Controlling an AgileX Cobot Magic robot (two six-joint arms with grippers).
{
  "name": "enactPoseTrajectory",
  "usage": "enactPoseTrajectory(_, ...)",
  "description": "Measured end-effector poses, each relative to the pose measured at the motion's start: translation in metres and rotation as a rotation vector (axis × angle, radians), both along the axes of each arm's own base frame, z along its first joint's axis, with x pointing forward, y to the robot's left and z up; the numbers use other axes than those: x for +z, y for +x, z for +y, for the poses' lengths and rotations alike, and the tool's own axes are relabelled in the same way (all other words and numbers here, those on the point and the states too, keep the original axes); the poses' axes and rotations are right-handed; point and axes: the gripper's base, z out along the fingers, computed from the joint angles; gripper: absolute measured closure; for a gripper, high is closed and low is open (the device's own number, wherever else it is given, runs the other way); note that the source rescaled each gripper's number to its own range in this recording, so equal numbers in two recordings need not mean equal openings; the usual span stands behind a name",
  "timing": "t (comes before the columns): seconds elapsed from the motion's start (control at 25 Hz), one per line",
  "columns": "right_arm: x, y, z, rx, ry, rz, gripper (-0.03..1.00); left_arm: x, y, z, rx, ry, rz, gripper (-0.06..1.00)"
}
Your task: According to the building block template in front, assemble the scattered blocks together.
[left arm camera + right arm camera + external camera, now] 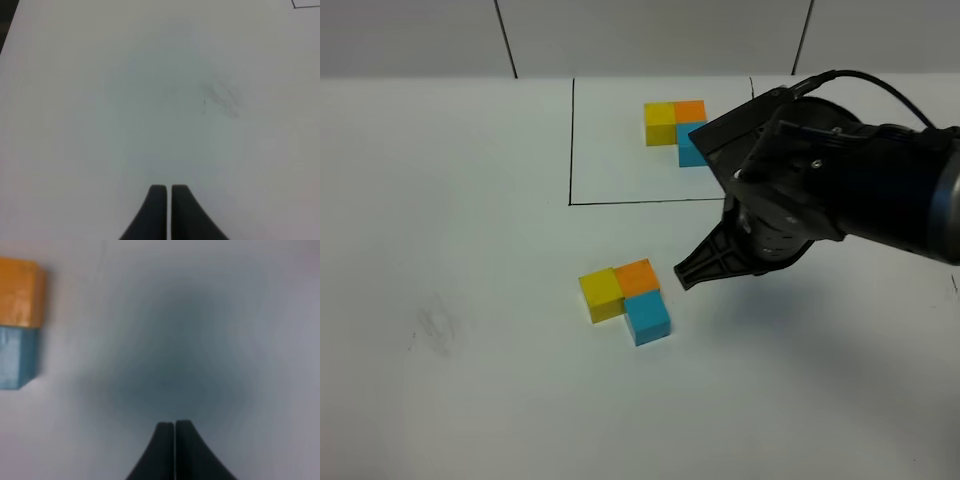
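The template's yellow cube (659, 123), orange cube (690, 110) and light blue cube (691, 150) sit in an L inside the black drawn frame (570, 150); my right arm hides part of the blue one. The unframed yellow cube (602, 296), orange cube (638, 277) and light blue cube (648, 317) touch in a matching L in front of the frame. My right gripper (682, 276) is shut and empty, just right of the orange cube. The right wrist view shows it (174, 426) beside the orange cube (19, 292) and blue cube (16, 357). My left gripper (168, 189) is shut and empty over bare table.
The white table (470, 400) bears a faint grey smudge (435, 330) at the left, also in the left wrist view (225, 97). A corner of the frame line (305, 5) shows there. My right arm's black body (840, 180) hangs over the frame's right side.
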Motion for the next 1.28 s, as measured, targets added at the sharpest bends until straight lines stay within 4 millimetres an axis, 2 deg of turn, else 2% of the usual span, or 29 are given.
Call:
enactPoseTrajectory(0.16,0.012,-0.005,-0.03,-0.041,0.005,-0.022,0.97,0.0,0.0,0.0,0.0,0.0,0.0,0.94)
enactPoseTrajectory(0.32,0.021,-0.022,-0.062,-0.092,0.011,-0.037,0.97,0.0,0.0,0.0,0.0,0.0,0.0,0.94)
enactPoseTrajectory(0.56,0.032,-0.068,-0.111,-0.152,0.041,-0.078,0.97,0.0,0.0,0.0,0.0,0.0,0.0,0.94)
enactPoseTrajectory(0.8,0.033,-0.119,-0.147,-0.191,0.064,-0.089,0.97,0.0,0.0,0.0,0.0,0.0,0.0,0.94)
enactPoseTrajectory(1.08,0.029,-0.169,-0.172,-0.123,0.16,-0.117,0.97,0.0,0.0,0.0,0.0,0.0,0.0,0.94)
enactPoseTrajectory(1.28,0.028,-0.189,-0.183,-0.046,0.165,-0.148,0.97,0.0,0.0,0.0,0.001,0.001,0.0,0.94)
